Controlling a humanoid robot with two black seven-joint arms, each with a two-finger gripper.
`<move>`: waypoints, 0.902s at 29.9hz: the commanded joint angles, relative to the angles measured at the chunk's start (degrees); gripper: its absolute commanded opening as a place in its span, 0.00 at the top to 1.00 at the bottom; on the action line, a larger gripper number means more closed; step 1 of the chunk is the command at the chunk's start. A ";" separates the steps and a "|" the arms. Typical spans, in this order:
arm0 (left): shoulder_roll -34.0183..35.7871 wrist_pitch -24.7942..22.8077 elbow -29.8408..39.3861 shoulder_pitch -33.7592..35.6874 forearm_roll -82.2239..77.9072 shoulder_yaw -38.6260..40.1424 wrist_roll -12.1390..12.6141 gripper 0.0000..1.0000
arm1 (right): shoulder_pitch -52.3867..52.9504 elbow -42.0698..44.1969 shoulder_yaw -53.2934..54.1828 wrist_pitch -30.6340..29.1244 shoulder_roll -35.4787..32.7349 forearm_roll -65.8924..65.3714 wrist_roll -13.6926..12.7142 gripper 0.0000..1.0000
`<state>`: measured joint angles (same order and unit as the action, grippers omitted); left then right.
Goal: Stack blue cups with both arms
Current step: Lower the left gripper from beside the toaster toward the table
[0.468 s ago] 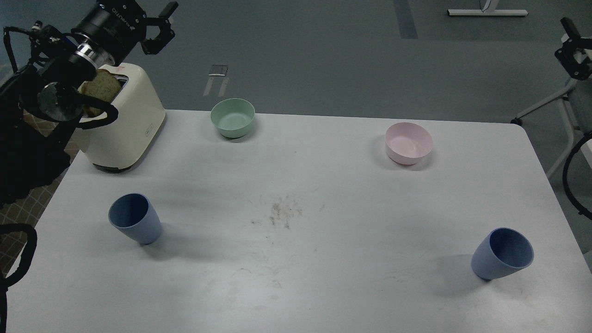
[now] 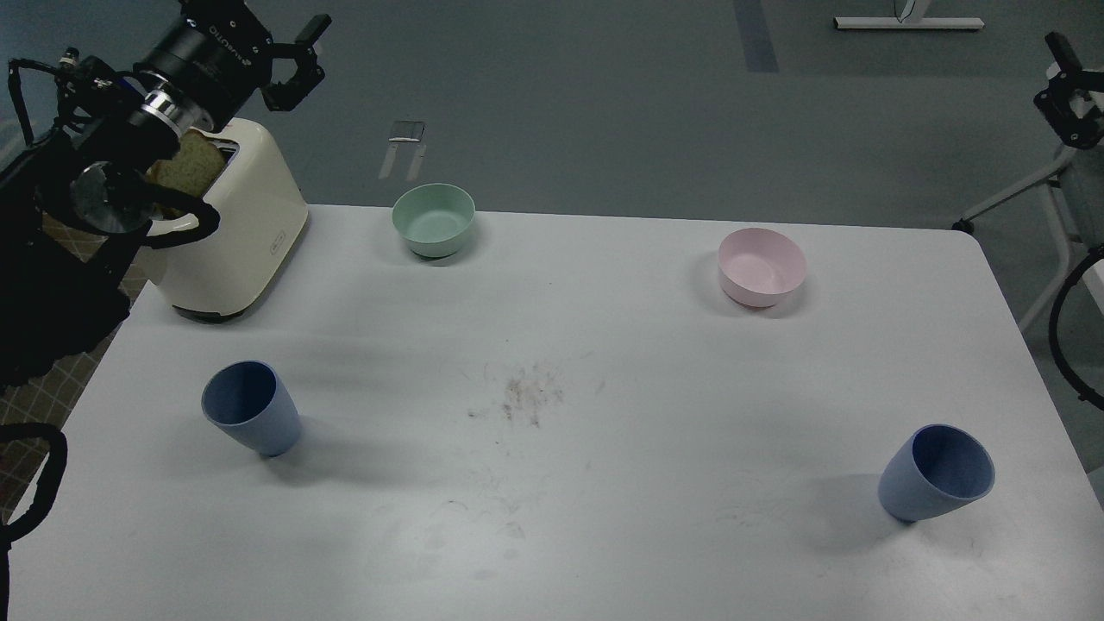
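Two matte dusty-blue tumblers, tapered and darker inside, stand upright and empty on the white desk (image 2: 604,345): the left blue cup (image 2: 251,419) at near left, the right blue cup (image 2: 937,473) at near right, well apart. Far back, the mint-green bowl (image 2: 434,219) and pink bowl (image 2: 762,266) look empty. A cream toaster (image 2: 231,224) holds bread (image 2: 185,166). The left tool (image 2: 289,56) hovers above it, fingers spread, holding nothing. The right tool (image 2: 1068,90) is too small to judge.
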<state>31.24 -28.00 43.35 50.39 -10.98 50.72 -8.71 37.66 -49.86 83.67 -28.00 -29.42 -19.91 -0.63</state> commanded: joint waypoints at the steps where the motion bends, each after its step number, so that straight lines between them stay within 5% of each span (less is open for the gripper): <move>1: 0.57 0.00 0.25 -0.12 -0.10 0.00 -0.43 0.02 | 0.04 -0.14 0.09 0.00 -0.02 -0.04 0.28 0.00; 12: 4.96 0.00 3.49 -1.00 -0.71 -0.88 -0.78 0.02 | -0.66 -1.64 0.01 0.00 -1.07 -0.22 0.37 0.00; 19: 16.03 0.31 19.47 -11.70 -16.05 0.17 -5.87 0.03 | -4.00 -5.42 0.09 0.00 -3.80 -1.10 0.37 0.00; 27: 29.92 1.81 31.09 -17.96 -36.73 0.09 -8.69 0.03 | -5.05 -5.59 0.09 0.00 -4.77 -1.10 0.99 0.00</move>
<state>56.24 -26.29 71.29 34.28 -42.22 50.91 -16.25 33.11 -55.35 83.75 -28.00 -34.07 -21.00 0.29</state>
